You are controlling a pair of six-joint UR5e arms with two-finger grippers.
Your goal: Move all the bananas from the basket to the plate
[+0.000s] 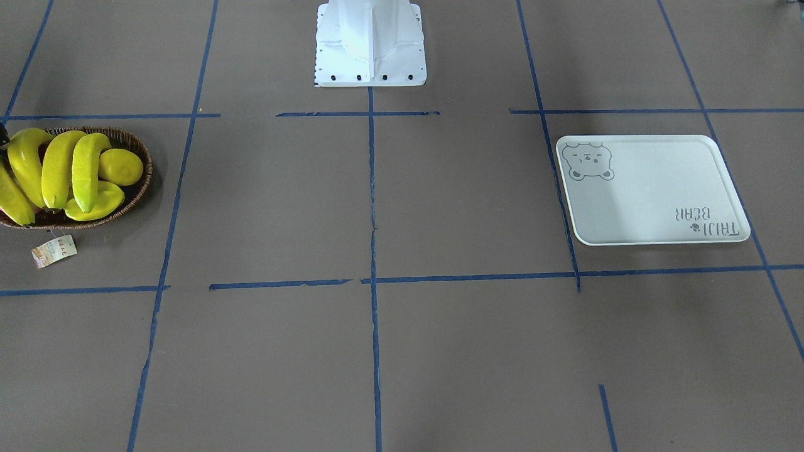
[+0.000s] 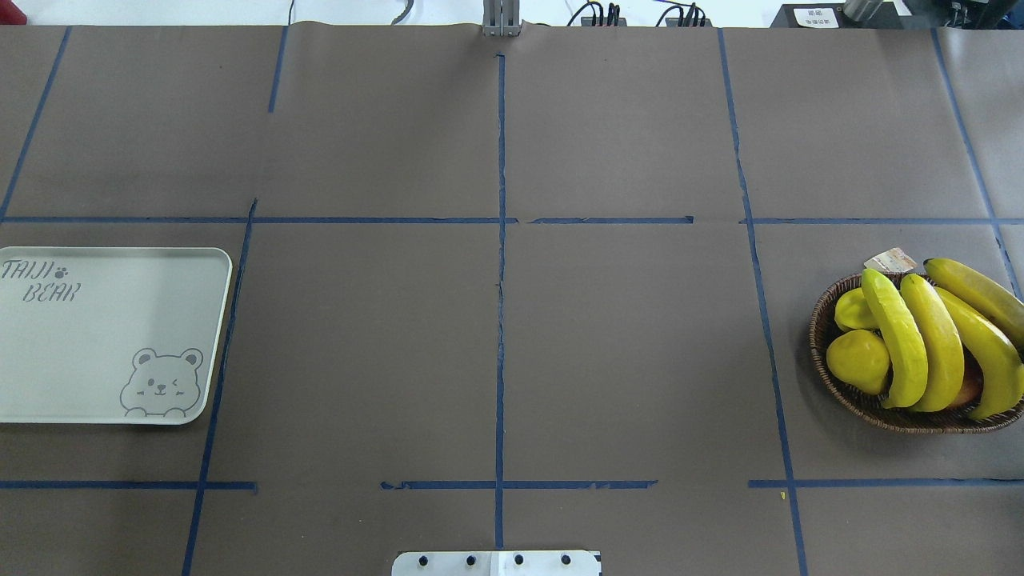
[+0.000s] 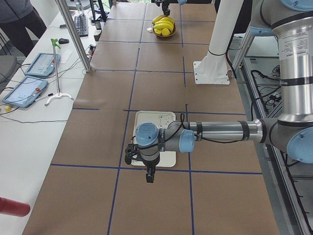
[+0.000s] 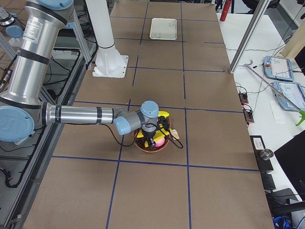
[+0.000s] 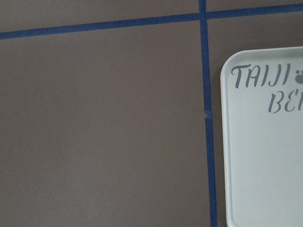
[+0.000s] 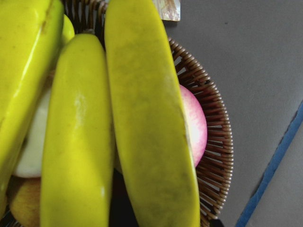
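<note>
Yellow and glossy, four bananas (image 2: 920, 344) lie side by side across the dark brown wicker basket (image 2: 824, 376) on my right side of the table, their ends reaching past its rim. A round lemon (image 2: 858, 362) sits beside them in the basket, and my right wrist camera catches a pink-and-white fruit (image 6: 194, 125) tucked beneath one banana. The basket's small paper tag (image 1: 54, 250) lies on the table just beside it, its print too small to read. Well apart, on my left side, the pale rectangular plate (image 2: 96, 344) carries a drawn bear face in one corner and grey lettering reading "TAIJI BEAR" with a paw print in the opposite one; nothing lies on it. My left gripper (image 3: 150, 175) hangs above the plate's outer edge, and its wrist camera frames the lettered corner with "TAIJI" and "BE" in view. My right gripper (image 4: 153, 142) hangs over the basket, close above the fruit. Only the side cameras show either gripper, the left one wide open and the right one half open and closing. Blue tape lines (image 2: 501, 320) divide the brown paper table cover (image 2: 360, 360) into squares.
</note>
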